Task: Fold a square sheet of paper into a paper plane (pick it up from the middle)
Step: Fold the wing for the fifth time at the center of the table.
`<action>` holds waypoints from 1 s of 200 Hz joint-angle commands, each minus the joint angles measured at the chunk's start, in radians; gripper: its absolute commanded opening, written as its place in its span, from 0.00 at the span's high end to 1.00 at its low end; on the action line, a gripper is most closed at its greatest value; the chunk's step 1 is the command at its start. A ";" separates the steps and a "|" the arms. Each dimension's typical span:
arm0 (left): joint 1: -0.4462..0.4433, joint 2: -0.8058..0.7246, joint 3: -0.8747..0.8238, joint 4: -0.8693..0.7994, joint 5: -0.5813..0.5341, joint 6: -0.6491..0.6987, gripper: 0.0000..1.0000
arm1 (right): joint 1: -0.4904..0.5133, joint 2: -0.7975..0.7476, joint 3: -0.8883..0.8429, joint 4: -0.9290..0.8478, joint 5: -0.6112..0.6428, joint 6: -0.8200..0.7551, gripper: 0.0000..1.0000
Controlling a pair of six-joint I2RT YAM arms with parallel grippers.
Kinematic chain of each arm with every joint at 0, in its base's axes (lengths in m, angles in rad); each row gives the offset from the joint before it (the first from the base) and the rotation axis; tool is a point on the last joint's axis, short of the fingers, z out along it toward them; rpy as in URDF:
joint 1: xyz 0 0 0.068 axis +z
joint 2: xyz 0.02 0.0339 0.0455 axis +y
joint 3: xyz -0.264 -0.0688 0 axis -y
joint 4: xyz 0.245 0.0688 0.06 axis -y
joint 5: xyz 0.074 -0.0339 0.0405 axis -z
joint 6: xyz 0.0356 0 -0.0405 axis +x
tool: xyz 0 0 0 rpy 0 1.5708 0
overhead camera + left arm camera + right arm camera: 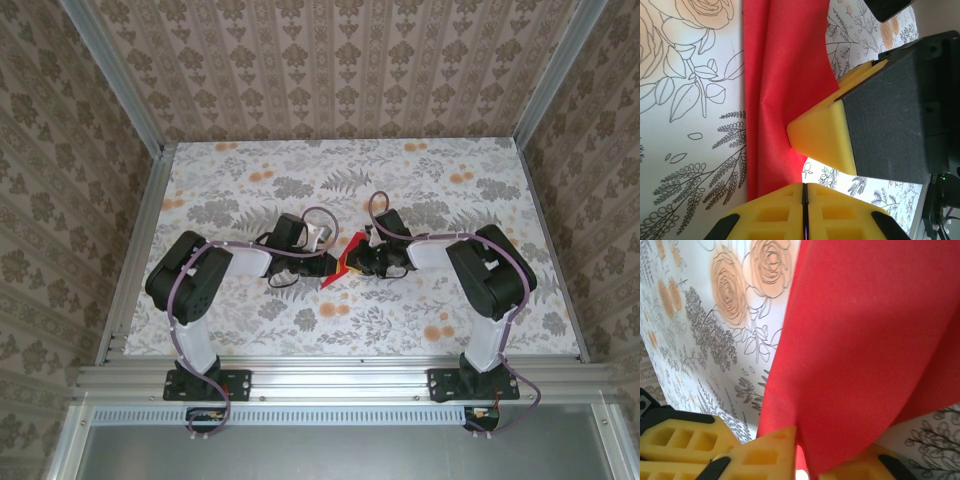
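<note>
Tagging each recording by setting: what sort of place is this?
Probably a lab robot booth: a floral-covered table, wallpapered panels in an aluminium frame, two arms bolted to the near rail.

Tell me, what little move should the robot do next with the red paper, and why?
Probably the right end effector should ease open and let go. The left end effector is pinched shut on the square sheet of paper, which is held up, creased, between the two over the table, so one grip seems enough to carry it into the next fold.
</note>
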 commanded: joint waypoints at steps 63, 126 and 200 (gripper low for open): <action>-0.001 0.039 0.001 -0.033 -0.021 0.034 0.92 | -0.002 0.056 -0.005 -0.105 0.051 -0.010 0.87; -0.013 0.039 0.020 -0.100 -0.086 0.059 0.92 | -0.003 0.072 0.028 -0.211 0.110 -0.026 0.88; -0.017 0.020 0.006 -0.156 -0.114 0.080 0.93 | -0.003 0.113 0.079 -0.341 0.186 -0.032 0.92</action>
